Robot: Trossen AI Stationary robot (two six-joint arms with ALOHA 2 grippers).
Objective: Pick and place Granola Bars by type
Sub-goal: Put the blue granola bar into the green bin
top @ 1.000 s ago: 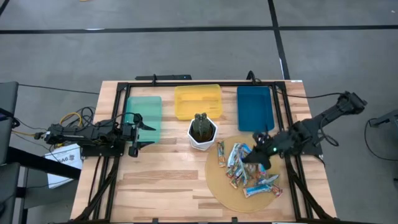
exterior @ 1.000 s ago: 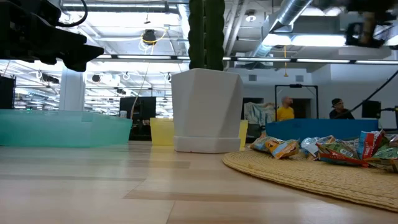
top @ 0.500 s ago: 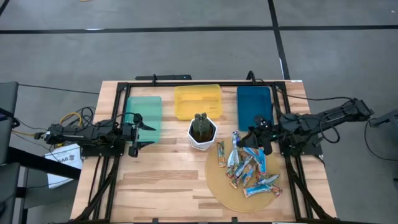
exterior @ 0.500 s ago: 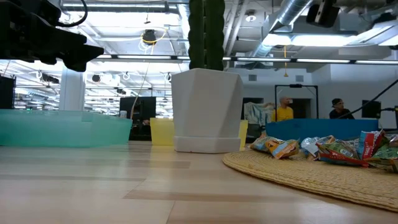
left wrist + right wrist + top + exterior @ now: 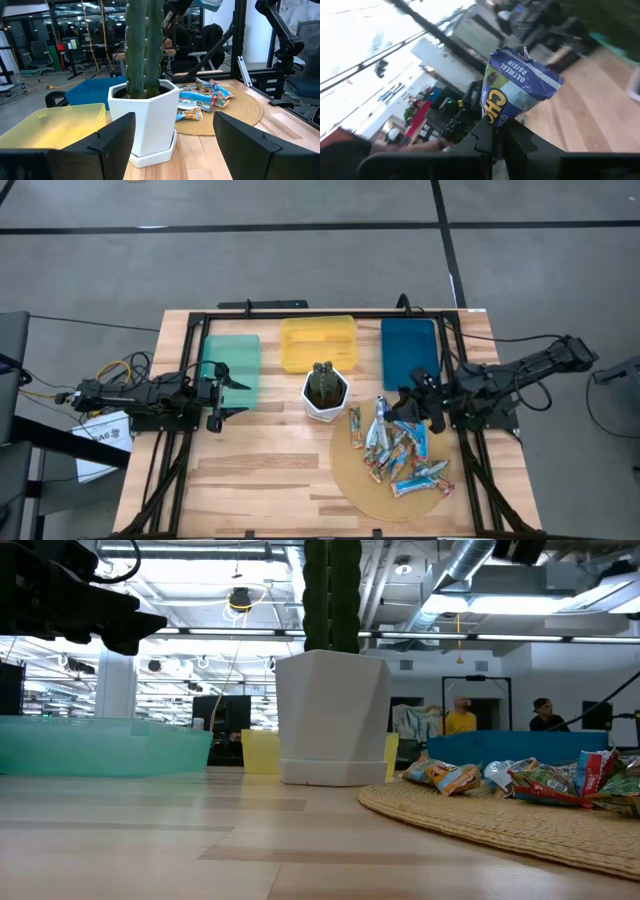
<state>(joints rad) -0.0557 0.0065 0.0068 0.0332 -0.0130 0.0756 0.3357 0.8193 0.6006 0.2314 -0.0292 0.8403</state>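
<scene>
Several foil-wrapped Granola Bars lie heaped on a round woven mat at the table's right; the low view shows the heap too. My right gripper hovers over the mat's far edge, shut on a blue bar printed "oatmeal raisin". My left gripper waits open at the table's left beside the teal tray, its fingers wide apart with nothing between them. My right gripper pinches the blue bar by one end of its wrapper between its two fingers. The fingers come in about level from the table's right. The bar sticks out past the fingertips and is lifted clear of the heap and the mat.
A yellow tray and a blue tray lie along the far edge beside the teal one. A white pot with a cactus stands mid-table, just left of the mat. Bare wood lies in front of my left gripper.
My right gripper has risen from the heap with the blue bar, moved toward the far edge and the pot, and turned a little. The bar has come clear of the other bars.
</scene>
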